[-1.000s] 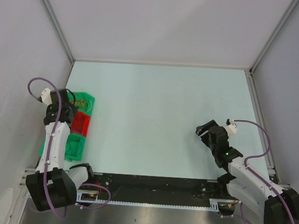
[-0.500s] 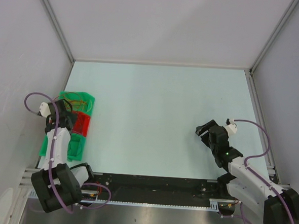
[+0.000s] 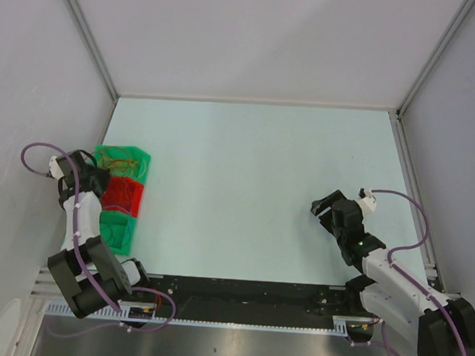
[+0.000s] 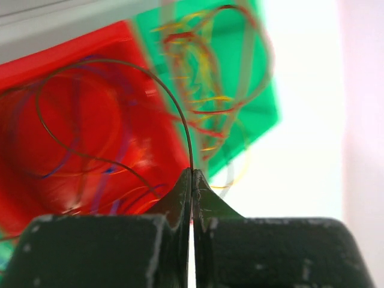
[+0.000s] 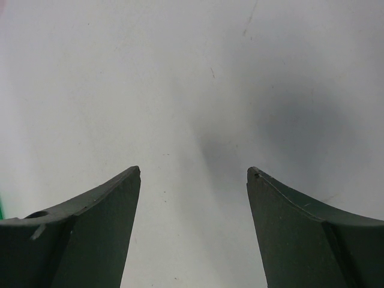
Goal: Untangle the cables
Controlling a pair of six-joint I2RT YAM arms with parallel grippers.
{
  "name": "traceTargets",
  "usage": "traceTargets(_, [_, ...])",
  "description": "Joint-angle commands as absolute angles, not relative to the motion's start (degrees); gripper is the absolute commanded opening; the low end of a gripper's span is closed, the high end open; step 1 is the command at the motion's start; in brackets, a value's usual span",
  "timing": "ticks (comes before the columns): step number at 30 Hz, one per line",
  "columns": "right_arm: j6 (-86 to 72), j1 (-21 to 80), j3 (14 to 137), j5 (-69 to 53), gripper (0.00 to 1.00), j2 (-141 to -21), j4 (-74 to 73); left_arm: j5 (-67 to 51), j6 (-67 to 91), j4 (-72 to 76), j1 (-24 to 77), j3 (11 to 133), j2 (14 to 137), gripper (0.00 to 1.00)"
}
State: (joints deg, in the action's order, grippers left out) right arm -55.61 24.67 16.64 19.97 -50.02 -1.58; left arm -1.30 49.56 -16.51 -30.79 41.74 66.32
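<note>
The overhead view is bright and evenly lit, sharp throughout, with only faint soft shadows under the arms on the pale surface point(image 3: 245, 186) and a dull sheen on the metal strip along the near edge. The left wrist view is much poorer: the red tray point(image 4: 78, 120) and green tray point(image 4: 240, 72) behind are smeared and out of focus, the cables point(image 4: 192, 84) in them reduced to blurred coloured streaks, and the right side is washed out to near white. The left gripper point(image 4: 192, 180) is dark and fairly crisp. In the right wrist view, a broad soft grey shadow lies on the surface beyond the right gripper point(image 5: 193, 174).
</note>
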Motion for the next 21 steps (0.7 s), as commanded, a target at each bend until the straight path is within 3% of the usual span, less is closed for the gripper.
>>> traceTargets(1, [-55.1, 24.2, 18.8, 19.6, 0.76, -50.4, 1.2, -11.0, 51.2, -6.2, -31.2, 44.7, 66.9, 0.00])
traceTargets(10, [-54.8, 23.9, 18.9, 18.9, 0.76, -50.7, 1.6, -22.0, 58.6, 24.0, -31.6, 35.9, 67.9, 0.00])
traceTargets(16, [-54.8, 23.4, 18.9, 18.1, 0.77, -51.2, 1.9, -20.8, 56.2, 18.3, -31.7, 38.6, 68.4, 0.00])
traceTargets(21, [-54.8, 23.3, 18.8, 17.9, 0.76, -51.2, 1.9, -19.6, 56.6, 17.4, -33.4, 29.8, 62.9, 0.00])
